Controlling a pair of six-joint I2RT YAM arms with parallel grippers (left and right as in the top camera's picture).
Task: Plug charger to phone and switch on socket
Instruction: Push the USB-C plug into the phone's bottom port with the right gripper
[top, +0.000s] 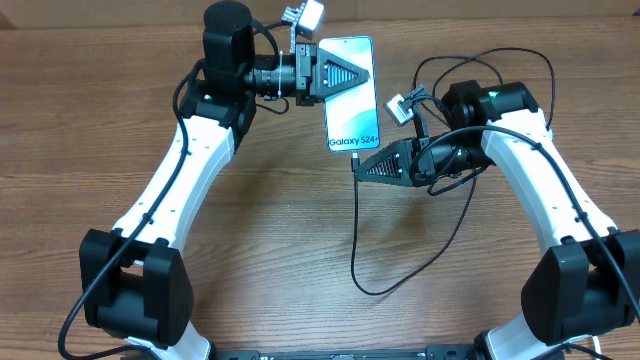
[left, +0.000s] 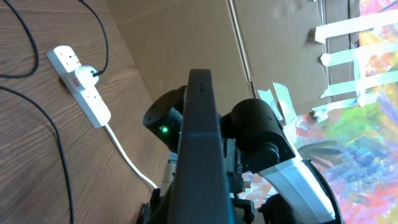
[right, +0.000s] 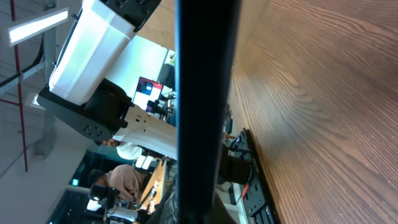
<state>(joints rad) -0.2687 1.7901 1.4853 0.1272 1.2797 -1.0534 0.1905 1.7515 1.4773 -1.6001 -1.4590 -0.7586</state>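
Spanning the overhead view, the wooden table (top: 260, 230) carries both arms. The left arm (top: 190, 160) reaches up toward the far edge and the right arm (top: 545, 190) bends in from the other side.

The phone (top: 352, 115) sits far-centre between them, screen up, its lettering (top: 352, 139) near the lower edge. The left gripper (top: 360, 72) lies across the phone's upper part and is closed on it. In the left wrist view the phone (left: 199, 155) shows only as a dark slab seen edge-on, and it hides the fingers.

The power strip (left: 81, 78) appears in the left wrist view alone, lying flat near the table's edge. Its white cord (left: 124, 155) passes behind the phone and is lost. A plug (left: 87, 74) sits in one outlet; the switch positions are too small to read.

The charger cable (top: 356, 230) drops from the right gripper (top: 365, 165), loops across the table and runs back under the right arm. That gripper is closed on the cable's end. The connector (top: 354, 158) meets the phone's lower edge, but whether it is seated cannot be told.

The right wrist view is partly blocked by a dark vertical band (right: 205, 93), most likely the phone seen edge-on.
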